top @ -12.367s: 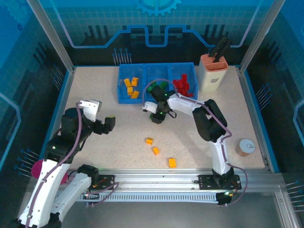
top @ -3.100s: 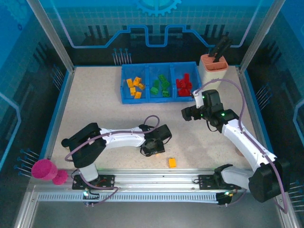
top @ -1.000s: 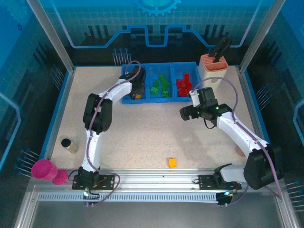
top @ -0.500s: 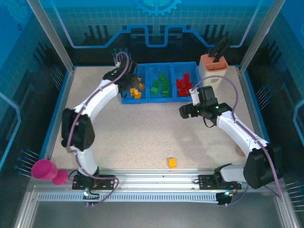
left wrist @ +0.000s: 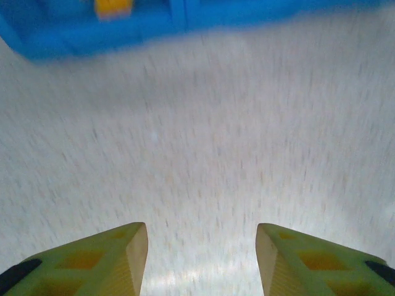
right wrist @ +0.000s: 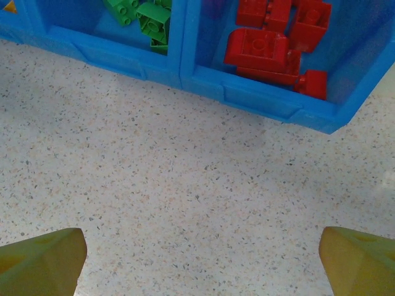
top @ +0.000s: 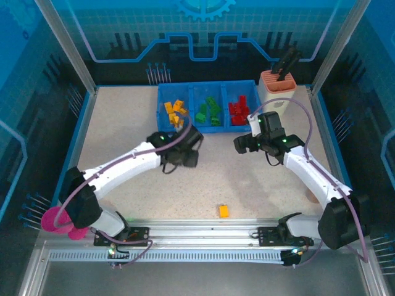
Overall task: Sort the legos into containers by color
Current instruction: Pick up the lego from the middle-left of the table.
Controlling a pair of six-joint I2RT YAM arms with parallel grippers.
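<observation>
The blue tray point(top: 205, 127) stands at the back centre with its three containers side by side. They hold orange legos point(top: 174, 112) on the left, green legos point(top: 210, 111) in the middle and red legos point(top: 239, 110) on the right. One orange lego point(top: 224, 211) lies alone near the front edge. My left gripper point(top: 187, 143) hovers over bare table just in front of the tray, open and empty point(left wrist: 202, 246). My right gripper point(top: 242, 145) hangs in front of the red compartment, wide open and empty point(right wrist: 202, 259). The right wrist view shows green legos point(right wrist: 145, 15) and red legos point(right wrist: 271, 43).
A peach-and-white holder point(top: 278, 91) with black tools stands right of the tray. A pink object point(top: 58, 219) sits beyond the front left corner. The left wrist view is blurred, with the tray wall point(left wrist: 185, 24) and one orange brick point(left wrist: 113, 7) at its top.
My left arm has swung from over the table's left side to just in front of the tray, and its jaws have closed partway. The right arm has risen and moved to the right.
</observation>
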